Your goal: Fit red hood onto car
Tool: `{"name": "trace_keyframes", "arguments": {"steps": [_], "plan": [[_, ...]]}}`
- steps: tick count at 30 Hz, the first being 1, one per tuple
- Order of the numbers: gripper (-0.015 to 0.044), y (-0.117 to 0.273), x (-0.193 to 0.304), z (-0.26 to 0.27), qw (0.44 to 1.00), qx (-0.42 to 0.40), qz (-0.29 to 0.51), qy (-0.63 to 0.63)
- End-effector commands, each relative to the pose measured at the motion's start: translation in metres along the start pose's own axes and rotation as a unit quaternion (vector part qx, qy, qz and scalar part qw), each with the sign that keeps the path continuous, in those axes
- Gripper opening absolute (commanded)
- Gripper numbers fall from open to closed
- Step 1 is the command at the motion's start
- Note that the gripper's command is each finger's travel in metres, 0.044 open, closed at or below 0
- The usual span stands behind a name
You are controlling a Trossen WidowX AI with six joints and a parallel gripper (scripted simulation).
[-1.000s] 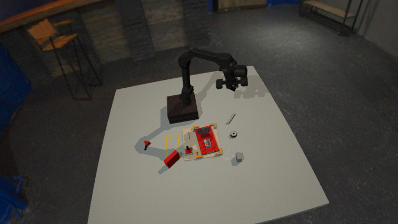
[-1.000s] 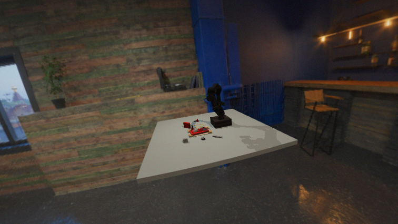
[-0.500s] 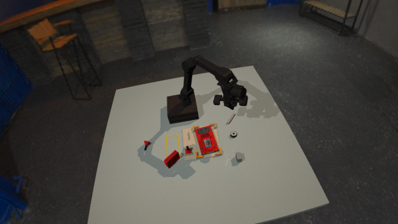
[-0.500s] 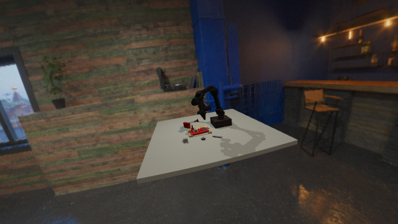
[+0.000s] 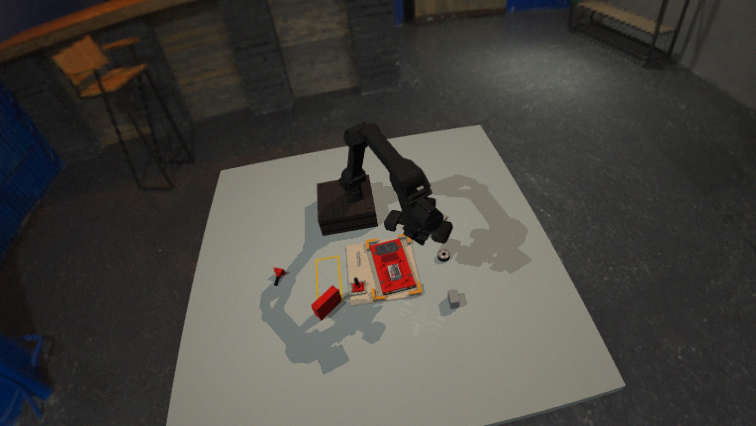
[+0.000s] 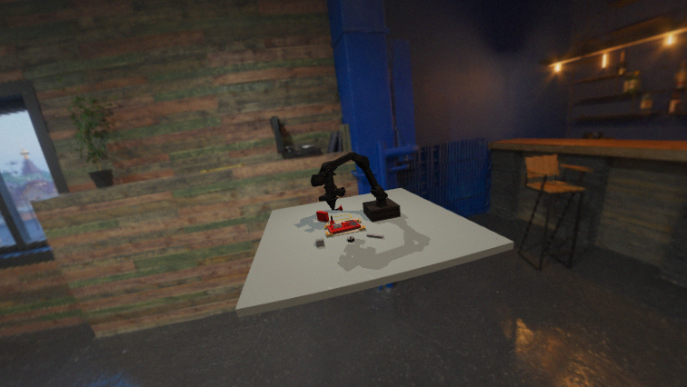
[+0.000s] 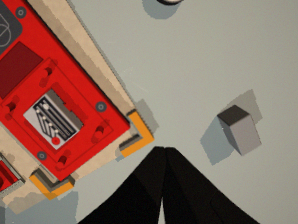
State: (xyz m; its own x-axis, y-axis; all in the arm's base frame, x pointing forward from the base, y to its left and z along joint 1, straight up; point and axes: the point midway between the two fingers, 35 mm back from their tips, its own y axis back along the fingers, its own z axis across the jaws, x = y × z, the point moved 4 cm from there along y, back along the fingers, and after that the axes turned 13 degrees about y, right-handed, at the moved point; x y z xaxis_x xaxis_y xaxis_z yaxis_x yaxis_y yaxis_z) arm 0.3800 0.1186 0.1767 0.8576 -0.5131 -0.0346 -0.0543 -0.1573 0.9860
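Observation:
The hood, a red shell, lies apart from the jig and appears to rest on one side; the wrist view does not show it. The red chassis sits in the beige jig between orange corner brackets. The silver engine block is on its deck, with short red pegs around it. My gripper is shut and empty, fingertips together. It hangs above the table; in the wrist view its tips show just beside a jig corner bracket.
A grey block and a wheel lie beside the jig. A pale bar lies nearby. A small red part with a black stick stands on the jig board. Beyond the yellow outline is a red-and-black piece.

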Motion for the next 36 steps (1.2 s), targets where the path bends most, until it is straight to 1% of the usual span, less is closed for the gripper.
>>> {"name": "trace_keyframes", "arguments": {"steps": [1, 11, 21, 28, 32, 36], "plan": [[0.0000, -0.001, 0.033, 0.019, 0.999, -0.005, 0.016, -0.031], [0.0000, -0.012, 0.110, 0.086, 0.994, -0.023, 0.037, -0.096], [0.0000, -0.021, 0.172, 0.170, 0.992, -0.054, 0.046, -0.104], [0.0000, -0.027, 0.199, 0.229, 0.990, -0.073, 0.045, -0.111], [0.0000, -0.029, 0.201, 0.234, 0.990, -0.074, 0.045, -0.110], [0.0000, -0.039, 0.202, 0.236, 0.990, -0.074, 0.045, -0.110]]}}
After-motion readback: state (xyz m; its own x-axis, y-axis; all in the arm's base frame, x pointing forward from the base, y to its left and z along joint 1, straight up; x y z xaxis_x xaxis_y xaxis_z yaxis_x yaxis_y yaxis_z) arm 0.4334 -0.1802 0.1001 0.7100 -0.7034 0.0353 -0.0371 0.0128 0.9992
